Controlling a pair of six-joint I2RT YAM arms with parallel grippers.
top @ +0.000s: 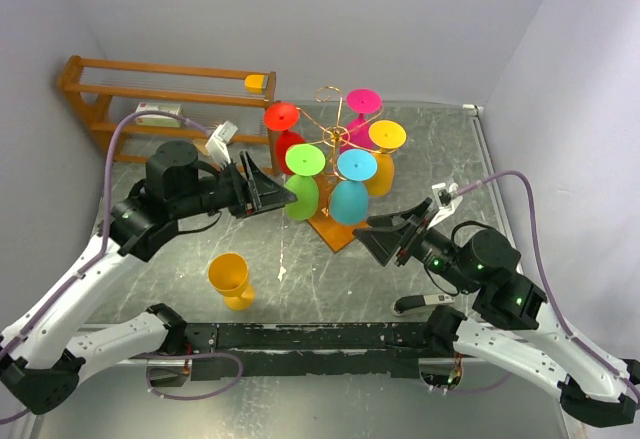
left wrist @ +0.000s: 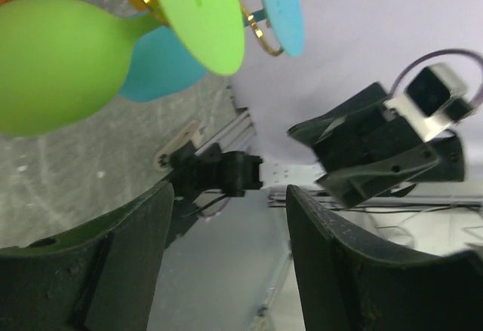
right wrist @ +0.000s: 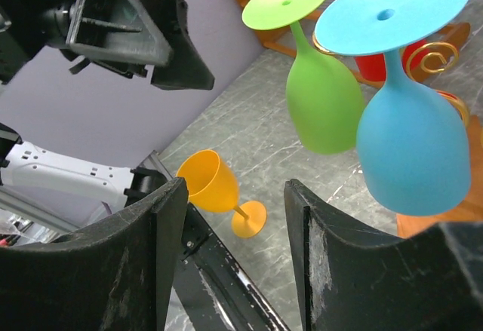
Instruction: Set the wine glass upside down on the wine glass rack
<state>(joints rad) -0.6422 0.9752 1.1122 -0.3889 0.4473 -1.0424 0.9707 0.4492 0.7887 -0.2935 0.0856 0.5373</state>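
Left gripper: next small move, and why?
Probably back the left gripper away from the green glass: its jaws are open and empty, the glass hangs upside down on the rack, and an orange glass stands upright on the table.

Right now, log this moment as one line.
left gripper: open, empty, beside green glass | right gripper: open, empty | wine glass rack: five glasses hung upside down | yellow glass: upright on table, untouched
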